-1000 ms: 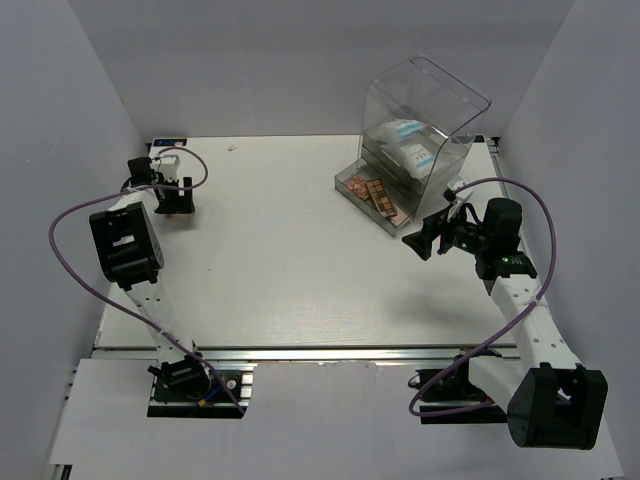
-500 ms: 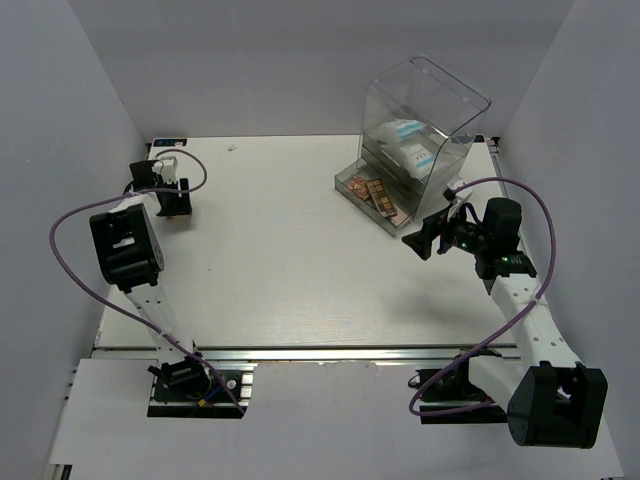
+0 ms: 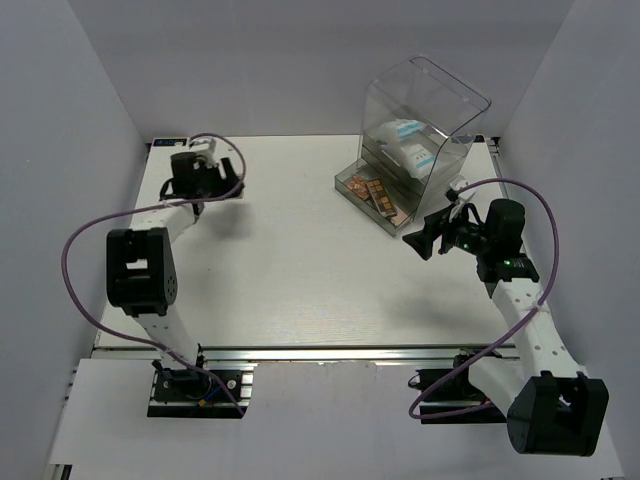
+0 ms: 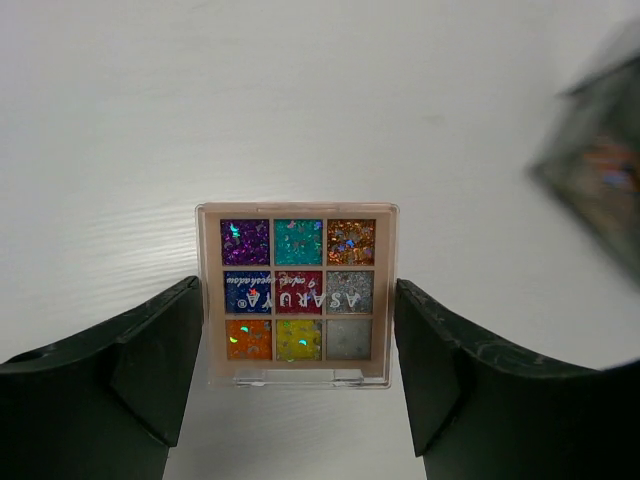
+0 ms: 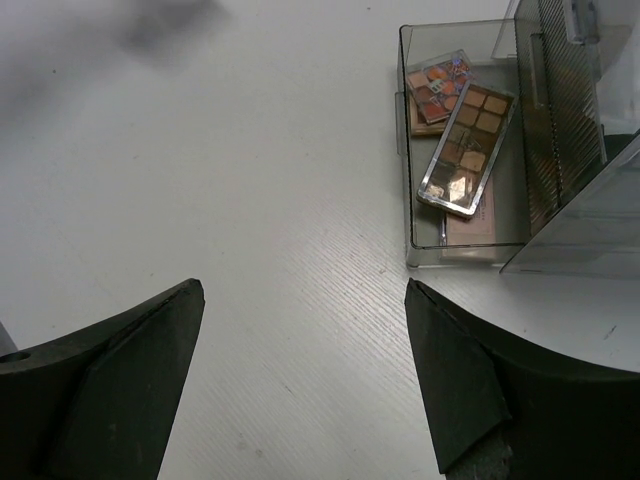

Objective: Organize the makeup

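My left gripper (image 4: 298, 330) is shut on a small square palette (image 4: 297, 290) with nine glitter colours, one finger on each side edge, above the white table. In the top view the left gripper (image 3: 207, 176) is at the back left. My right gripper (image 5: 303, 290) is open and empty over bare table; in the top view it (image 3: 425, 240) sits just in front of the open bottom drawer (image 3: 352, 182). That drawer (image 5: 415, 252) holds a long brown palette (image 5: 467, 150) and a small square one (image 5: 435, 85). White blue-printed pouches (image 3: 410, 142) lie inside the clear box.
The tall clear acrylic drawer box (image 3: 425, 100) stands at the back right, its bottom drawer pulled out toward the table's middle. A blurred dark shape (image 4: 595, 180) shows at the right edge of the left wrist view. Grey walls close in both sides and the back.
My left gripper has swung from the far left back corner to the right, toward the table's middle. The right arm has barely moved.
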`<state>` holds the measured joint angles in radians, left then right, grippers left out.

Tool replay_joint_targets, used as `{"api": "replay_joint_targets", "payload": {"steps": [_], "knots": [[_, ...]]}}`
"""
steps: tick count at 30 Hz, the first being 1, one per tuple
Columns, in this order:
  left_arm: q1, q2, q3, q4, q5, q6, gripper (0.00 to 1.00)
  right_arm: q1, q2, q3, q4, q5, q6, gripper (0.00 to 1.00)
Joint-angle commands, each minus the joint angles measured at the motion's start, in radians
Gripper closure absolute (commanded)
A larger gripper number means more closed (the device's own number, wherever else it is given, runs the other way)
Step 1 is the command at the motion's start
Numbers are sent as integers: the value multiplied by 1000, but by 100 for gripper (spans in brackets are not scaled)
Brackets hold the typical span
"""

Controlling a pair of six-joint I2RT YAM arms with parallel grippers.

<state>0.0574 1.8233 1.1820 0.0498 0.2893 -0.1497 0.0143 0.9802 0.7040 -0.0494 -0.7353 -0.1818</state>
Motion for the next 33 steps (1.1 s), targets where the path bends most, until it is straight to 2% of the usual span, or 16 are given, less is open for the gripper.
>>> {"api": "replay_joint_targets", "payload": {"steps": [1,6,12,16,25,29,33], "knots": [[-137,-134,-54,198,77,-183,85,-4,-40,40,26,0,1,14],[-350,-128,-35,261,33,-264,83,-2,-64,35,19,17,11,14],[-499,16,120,337,-13,-370,83,-2,-84,45,13,45,25,14],[-560,181,298,277,-38,-372,83,-2,-106,46,-6,63,13,13],[-622,427,654,105,-73,-355,71,-33,-140,38,-29,106,-2,11],[-637,504,769,38,-79,-329,62,-34,-141,35,-30,105,-1,11],[-645,542,803,9,-82,-314,34,-34,-137,37,-30,106,-4,11]]}}
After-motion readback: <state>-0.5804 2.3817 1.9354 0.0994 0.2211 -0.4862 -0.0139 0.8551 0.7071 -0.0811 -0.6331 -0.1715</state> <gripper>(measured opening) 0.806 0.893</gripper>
